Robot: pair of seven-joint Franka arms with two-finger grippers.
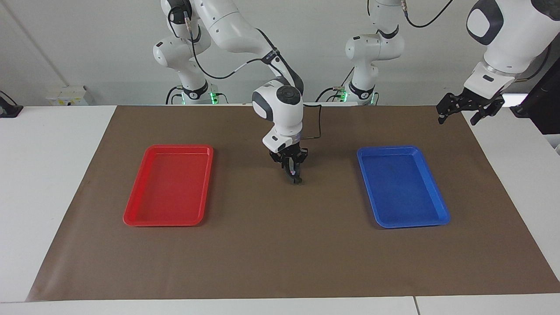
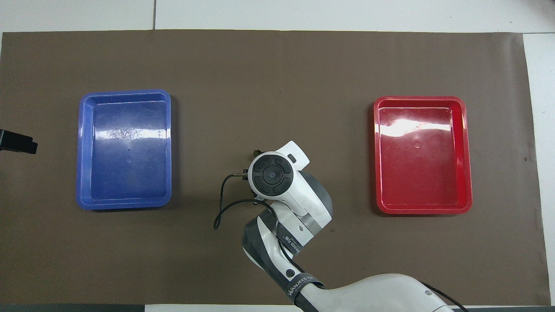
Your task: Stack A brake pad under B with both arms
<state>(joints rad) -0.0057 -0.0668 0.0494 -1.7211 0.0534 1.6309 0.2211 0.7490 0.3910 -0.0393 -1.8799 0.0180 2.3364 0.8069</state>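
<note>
Fingertips of your right end effector (image 1: 293, 174) point straight down at the middle of the brown mat (image 1: 280, 245), between the red tray (image 1: 131, 214) and the blue tray (image 1: 437, 216). The fingers look drawn close together around something small and dark at their tips, touching or nearly touching the mat; you cannot tell from either view whether that is the A brake pad, since the wrist covers the spot from overhead and only a dark sliver shows in the facing view. B is not visible anywhere on the surface, and both trays look empty.

Your left end effector (image 1: 470, 109) hangs in the air over the mat's edge at the left arm's end of the table, fingers spread and holding nothing; that arm waits.

If this is the pad being set down as the base of the stack, lower it until it lies flat on the mat before you release, then lift straight up so the fingers do not drag or tilt it. Keep the spot midway between the trays so the left arm has clear room to bring B over it.
</note>
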